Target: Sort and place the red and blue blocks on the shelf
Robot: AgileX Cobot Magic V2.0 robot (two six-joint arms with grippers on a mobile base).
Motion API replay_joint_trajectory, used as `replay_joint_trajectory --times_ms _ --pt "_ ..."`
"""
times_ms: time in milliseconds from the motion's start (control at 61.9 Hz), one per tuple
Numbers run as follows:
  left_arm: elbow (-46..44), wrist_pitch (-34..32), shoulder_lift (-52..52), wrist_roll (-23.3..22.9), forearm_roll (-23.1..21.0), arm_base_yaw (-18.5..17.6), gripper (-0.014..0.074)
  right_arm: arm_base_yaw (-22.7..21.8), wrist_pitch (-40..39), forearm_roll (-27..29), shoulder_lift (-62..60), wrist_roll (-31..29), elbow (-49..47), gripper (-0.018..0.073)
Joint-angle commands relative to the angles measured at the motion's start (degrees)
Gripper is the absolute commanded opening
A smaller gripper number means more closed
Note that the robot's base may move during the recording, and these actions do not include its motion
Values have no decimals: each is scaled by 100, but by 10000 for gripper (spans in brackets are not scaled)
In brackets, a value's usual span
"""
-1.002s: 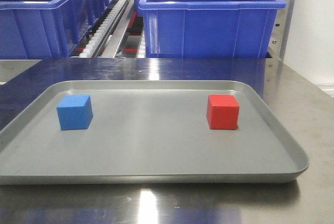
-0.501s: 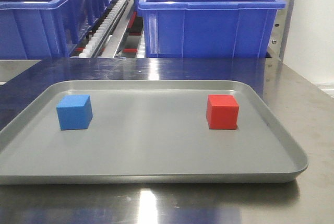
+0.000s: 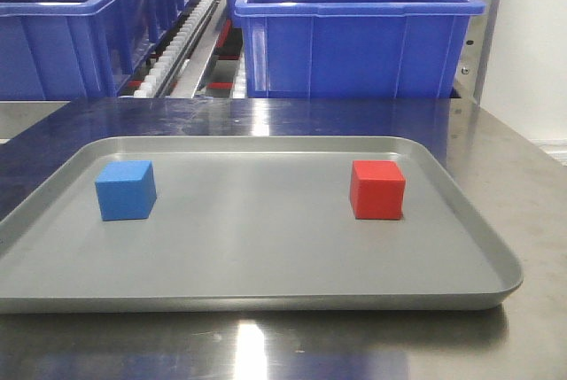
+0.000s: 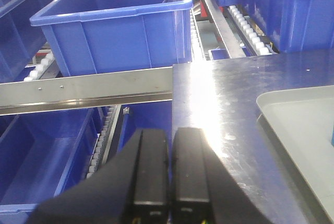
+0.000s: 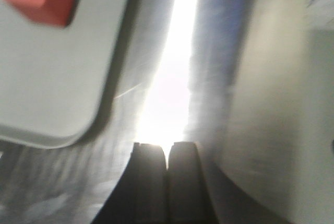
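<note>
Front view: a grey tray [image 3: 266, 296] is seen on the steel tabletop [image 3: 505, 167], with the blue block [image 3: 125, 190] at 9 o'clock on it and the red block [image 3: 377, 190] at 3 o'clock, well apart, both flat on the tray floor. The shelf [image 3: 485, 17] is seen behind at 12 o'clock, loaded with a blue bin [image 3: 354, 39] beside a roller track [image 3: 182, 43]. No block is on the shelf. Left wrist view: the left gripper [image 4: 168, 136] is shown at 6 o'clock, fingers pressed together, nothing held; the shelf's front rail [image 4: 86, 91] lies at 9 o'clock, a tray corner at 3 o'clock. Right wrist view, blurred: the right gripper [image 5: 167, 150] is shown at 6 o'clock, fingers together and holding nothing, over glare on the tabletop; the red block is seen at 11 o'clock on the tray.
</note>
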Motion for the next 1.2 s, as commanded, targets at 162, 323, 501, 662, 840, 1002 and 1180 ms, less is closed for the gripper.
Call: replay_joint_trajectory --times_ms 162,323,501,662,840,1002,1180 --pt "158 -471 -61 0 -43 -16 122 620 508 68 1427 1132 -1234 494" --pt "158 -471 -61 0 -43 -16 122 935 1305 -26 2374 1784 -2333 582" --pt "158 -471 -61 0 -43 -16 122 1384 1841 -724 3139 2572 -3459 582" --pt "158 -471 -61 0 -43 -16 122 1667 2078 -1293 3806 3326 -4344 582" --pt "158 -471 -61 0 -43 -16 122 1942 2265 -1350 4354 3327 -5130 582" --pt "158 -471 -61 0 -43 -16 122 1994 2419 -1378 4749 3463 -5474 582" --pt "158 -471 -61 0 -43 -16 122 1994 2428 -1419 4884 3489 -5479 582"
